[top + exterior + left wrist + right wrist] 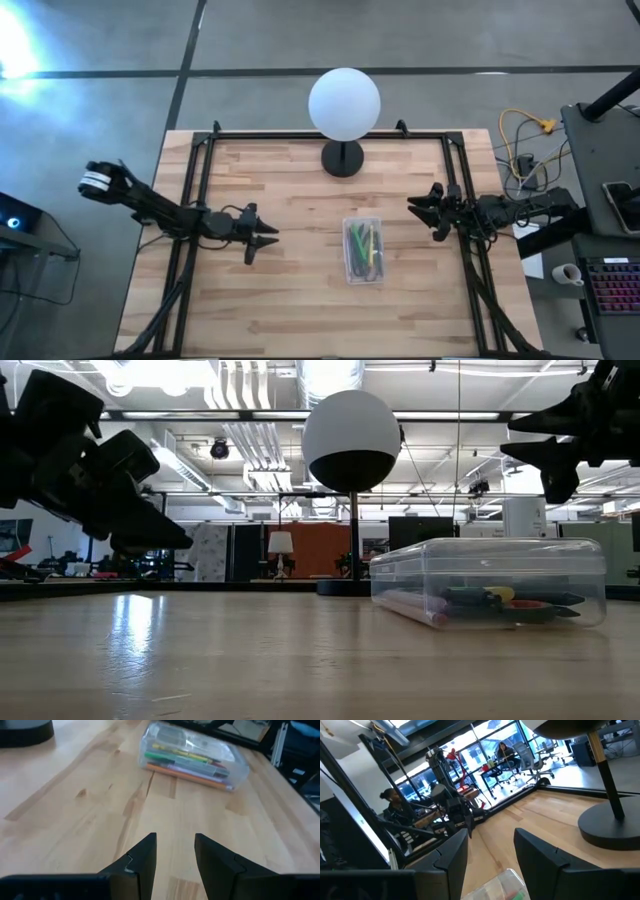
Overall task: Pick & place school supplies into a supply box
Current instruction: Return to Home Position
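1. Flanking the shut supply box (348, 272) on the wooden counter (290, 310), the left gripper (264, 246) and right gripper (425, 219) hang with fingers spread and nothing held. Each is well apart from one long side of the box.
2. Inside the box, the school supplies (366, 245) lie packed lengthwise, with green, yellow and orange-red barrels showing through the clear walls. No loose item can be seen on the counter beside the box.
3. The box lies flat, lid uppermost. Its long axis runs from the white globe lamp (344, 100), which stands beyond its far short end, toward the counter's near edge, skewed only slightly. The pens and pencils follow the same line.
4. Seen from counter height, both grippers ride above the lid, so a retreat straight outward from the box looks safe.
5. The risk, as I judge it, is a low or inward sweep. The left fingers tilt down toward the counter on the box's side, and a dip could nudge the light case and slide it.
6. Whether the latch has caught cannot be told, so a knock might spring the lid.
7. The right arm, nearer the lamp end of the box, could clip the stand if it swings wide.
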Controlling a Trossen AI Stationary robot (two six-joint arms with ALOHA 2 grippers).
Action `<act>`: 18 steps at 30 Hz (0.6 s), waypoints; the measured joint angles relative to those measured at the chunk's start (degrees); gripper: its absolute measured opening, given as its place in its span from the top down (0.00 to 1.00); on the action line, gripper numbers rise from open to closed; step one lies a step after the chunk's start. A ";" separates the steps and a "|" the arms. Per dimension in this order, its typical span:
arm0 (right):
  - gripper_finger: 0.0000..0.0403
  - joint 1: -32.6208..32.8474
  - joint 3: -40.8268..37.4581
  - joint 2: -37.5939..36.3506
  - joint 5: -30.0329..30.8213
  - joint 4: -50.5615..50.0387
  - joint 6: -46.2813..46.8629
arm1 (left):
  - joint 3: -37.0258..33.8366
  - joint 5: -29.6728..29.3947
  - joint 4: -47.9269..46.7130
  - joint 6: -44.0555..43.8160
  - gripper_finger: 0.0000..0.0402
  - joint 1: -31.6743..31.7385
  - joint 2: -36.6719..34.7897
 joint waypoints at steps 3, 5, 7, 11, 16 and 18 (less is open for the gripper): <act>0.62 0.00 0.00 0.02 0.00 0.00 0.00 | 0.00 0.00 0.02 0.00 0.71 0.00 0.93; 0.62 0.00 0.00 0.02 0.00 0.00 0.00 | 0.00 0.00 0.00 -0.01 0.71 0.00 1.39; 0.62 0.00 0.00 0.00 0.00 0.00 0.00 | 0.00 0.00 0.00 0.00 0.71 0.00 1.72; 0.62 0.00 0.00 0.01 0.00 -0.01 0.00 | 0.00 0.00 0.02 0.00 0.71 0.00 1.95; 0.62 0.00 0.02 0.02 0.02 0.00 0.00 | 0.00 0.00 0.00 0.00 0.71 -0.02 1.95; 0.62 0.00 0.02 0.02 0.00 -0.02 0.00 | 0.00 0.00 0.00 -0.01 0.71 -0.02 1.95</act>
